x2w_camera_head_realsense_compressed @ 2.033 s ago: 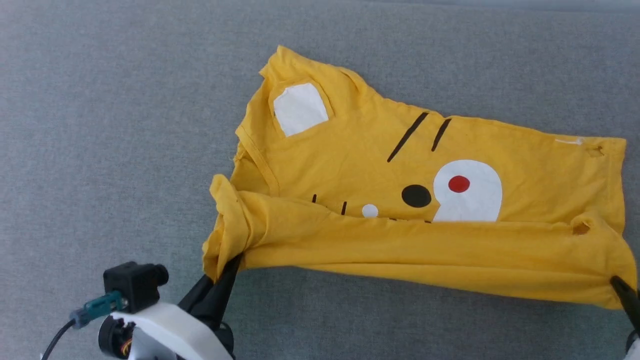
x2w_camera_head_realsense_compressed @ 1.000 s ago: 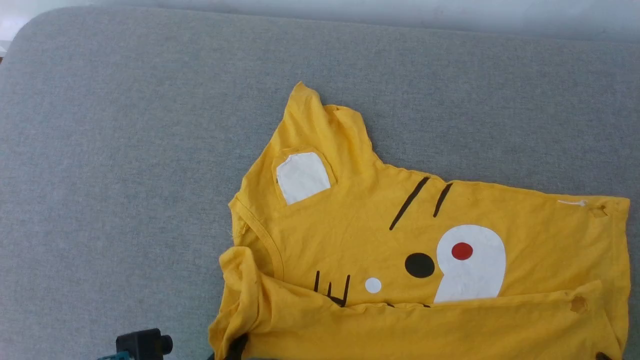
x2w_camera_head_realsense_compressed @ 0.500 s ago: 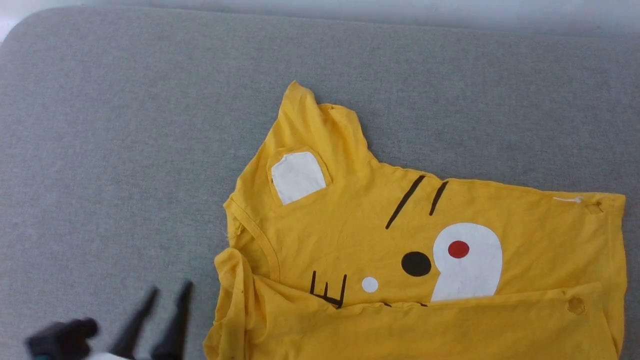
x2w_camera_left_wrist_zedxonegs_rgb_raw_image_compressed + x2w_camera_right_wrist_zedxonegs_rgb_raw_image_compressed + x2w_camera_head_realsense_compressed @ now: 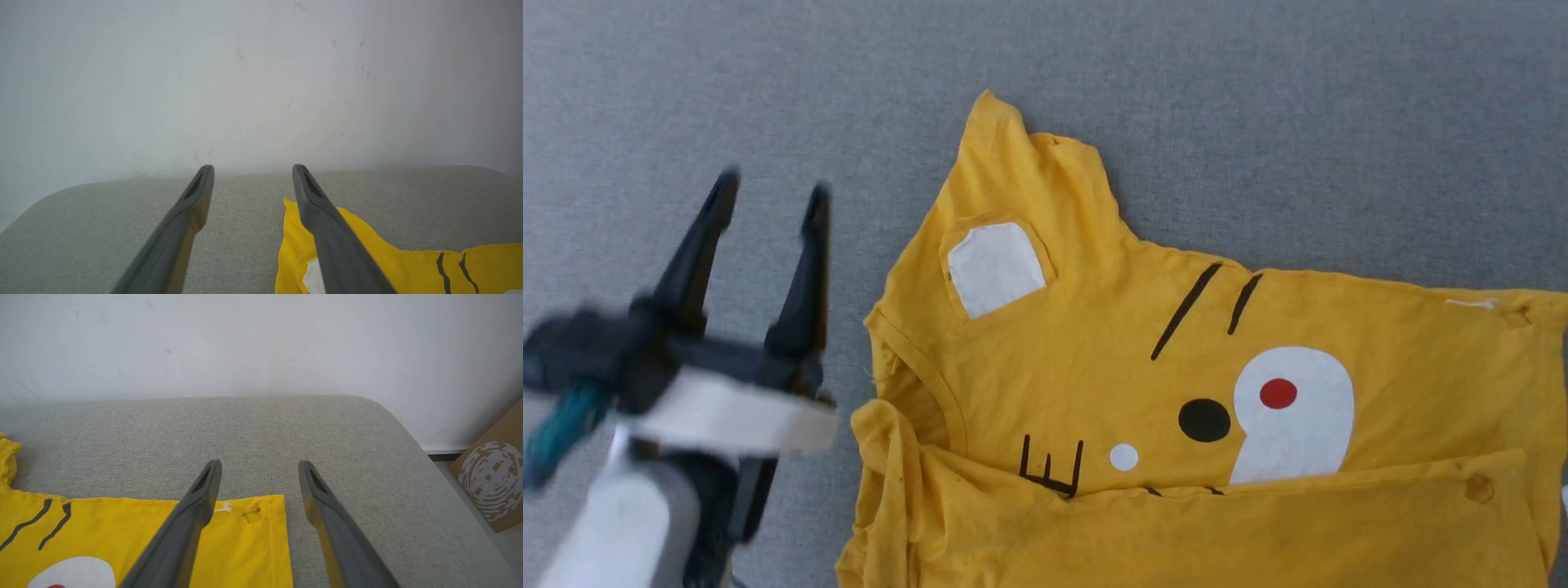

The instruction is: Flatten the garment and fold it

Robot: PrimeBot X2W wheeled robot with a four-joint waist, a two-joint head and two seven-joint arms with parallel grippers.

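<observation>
The yellow garment (image 4: 1078, 343) lies on the grey surface (image 4: 1258, 122), centre to lower right of the head view. The left claw (image 4: 773, 184) hovers released just left of it. The right claw (image 4: 260, 462), released and empty, frames its hem corner.

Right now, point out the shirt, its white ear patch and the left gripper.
shirt (image 4: 1094, 327), head view, plain yellow chest.
white ear patch (image 4: 996, 268), head view, patch centre.
left gripper (image 4: 773, 184), head view, between fingertips.
</observation>
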